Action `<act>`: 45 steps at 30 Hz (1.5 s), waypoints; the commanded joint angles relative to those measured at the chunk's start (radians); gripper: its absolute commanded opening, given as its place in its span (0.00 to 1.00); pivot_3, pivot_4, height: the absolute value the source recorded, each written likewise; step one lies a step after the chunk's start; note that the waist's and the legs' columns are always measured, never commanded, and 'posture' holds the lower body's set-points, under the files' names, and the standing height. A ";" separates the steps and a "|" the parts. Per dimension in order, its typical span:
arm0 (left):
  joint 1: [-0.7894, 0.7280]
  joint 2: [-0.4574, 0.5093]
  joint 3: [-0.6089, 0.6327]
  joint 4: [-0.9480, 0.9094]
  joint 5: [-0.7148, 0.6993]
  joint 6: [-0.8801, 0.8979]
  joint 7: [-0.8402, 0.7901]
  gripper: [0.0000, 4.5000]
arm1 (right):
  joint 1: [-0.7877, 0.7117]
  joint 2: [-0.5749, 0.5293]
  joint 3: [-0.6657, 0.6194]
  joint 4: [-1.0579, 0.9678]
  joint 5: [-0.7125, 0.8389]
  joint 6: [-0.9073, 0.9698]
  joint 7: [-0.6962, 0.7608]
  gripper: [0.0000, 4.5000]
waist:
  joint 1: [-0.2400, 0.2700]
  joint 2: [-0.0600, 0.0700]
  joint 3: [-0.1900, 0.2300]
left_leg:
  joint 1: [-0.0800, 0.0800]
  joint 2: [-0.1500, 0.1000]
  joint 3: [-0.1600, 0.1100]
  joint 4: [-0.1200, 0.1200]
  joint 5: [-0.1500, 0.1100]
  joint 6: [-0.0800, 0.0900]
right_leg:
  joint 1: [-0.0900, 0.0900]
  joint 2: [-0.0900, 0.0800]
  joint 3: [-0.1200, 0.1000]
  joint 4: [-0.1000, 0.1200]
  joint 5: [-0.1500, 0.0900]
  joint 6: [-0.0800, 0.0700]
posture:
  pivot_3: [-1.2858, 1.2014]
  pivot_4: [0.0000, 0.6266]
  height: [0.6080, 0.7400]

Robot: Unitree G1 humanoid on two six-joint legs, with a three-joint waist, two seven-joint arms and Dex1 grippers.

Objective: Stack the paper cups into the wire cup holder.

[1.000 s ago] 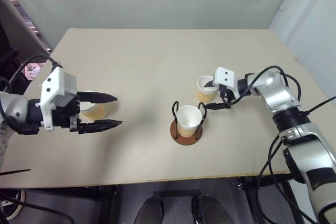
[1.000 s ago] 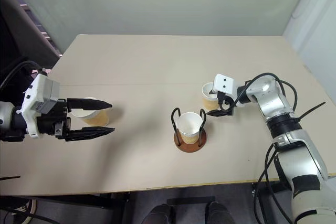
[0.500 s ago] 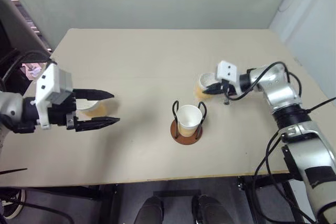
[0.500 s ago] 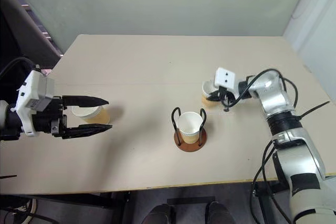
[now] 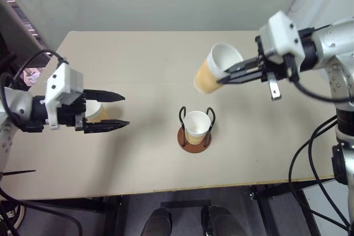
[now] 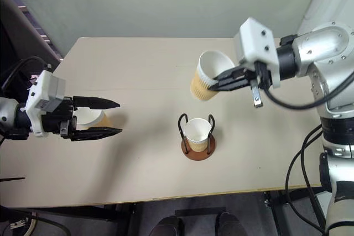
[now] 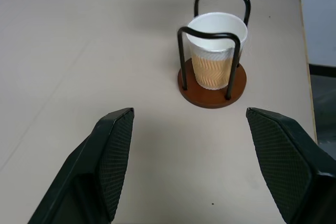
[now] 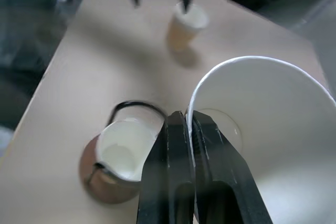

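Holding a tan-orange tapered paper cup [image 5: 213, 69] by its white rim, the right end effector [image 5: 225, 75] was pinching the cup wall, one black finger inside the mouth and one outside. The held cup hung tilted in the air, above and just beyond the wire cup holder [image 5: 194, 131], a reddish-brown disc base with two thin black upright wire loops. The rim pinch probably left the tapered body free, so that it could drop into another cup.

One paper cup already sat upright in the holder [image 7: 216, 51], between the two loops, mouth open upward. The holder stood near the front middle of the beige tabletop [image 5: 166, 64].

A third paper cup [image 6: 93, 118] stood on the tabletop well to the left of the holder. The left end effector [image 5: 116, 110] hovered with its fingers spread wide, one to each side of that cup as seen from the head camera; contact could not be judged. Its wrist view looked along the spread fingers toward the holder.

Judgement: one cup stacked, the second lifted but not yet aligned. The tilt would need levelling before lowering between the loops, or the base could snag a wire.
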State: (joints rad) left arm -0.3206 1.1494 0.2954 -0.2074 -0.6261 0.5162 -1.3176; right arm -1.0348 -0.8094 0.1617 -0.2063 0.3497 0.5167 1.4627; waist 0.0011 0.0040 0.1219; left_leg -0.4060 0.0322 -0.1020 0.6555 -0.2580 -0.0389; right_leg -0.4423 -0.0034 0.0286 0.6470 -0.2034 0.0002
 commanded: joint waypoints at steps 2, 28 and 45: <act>-0.010 0.016 -0.008 0.013 0.031 -0.033 -0.013 0.81 | 0.004 0.022 0.037 -0.094 0.017 0.023 -0.026 0.01 | -0.002 0.001 0.000 | 0.000 0.000 0.000 0.000 0.001 0.001 | 0.000 0.000 0.000 0.001 0.000 0.000 | 0.52 0.24 1.00; 0.036 0.034 0.045 0.039 0.080 -0.076 0.015 0.81 | 0.014 0.016 0.146 -0.036 -0.065 -0.114 0.087 0.84 | -0.001 0.000 0.000 | 0.001 0.000 0.001 -0.001 0.001 0.003 | 0.000 0.000 0.000 0.001 0.001 -0.003 | 0.52 0.24 1.00; -0.015 0.170 -0.058 0.382 0.382 -0.351 -0.002 0.81 | 0.249 -0.078 -0.263 -0.118 0.367 0.179 -0.028 0.99 | 0.006 -0.001 -0.001 | 0.001 0.000 0.001 -0.002 0.002 0.001 | 0.000 0.000 0.000 0.001 -0.004 -0.008 | 0.52 0.24 1.00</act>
State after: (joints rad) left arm -0.3028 1.3182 0.2578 0.1639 -0.2728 0.1994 -1.3383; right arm -0.7742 -0.8824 -0.0694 -0.2834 0.6851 0.6933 1.4585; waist 0.0072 0.0028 0.1214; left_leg -0.4051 0.0323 -0.1012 0.6534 -0.2557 -0.0373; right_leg -0.4423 -0.0034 0.0288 0.6482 -0.2076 -0.0081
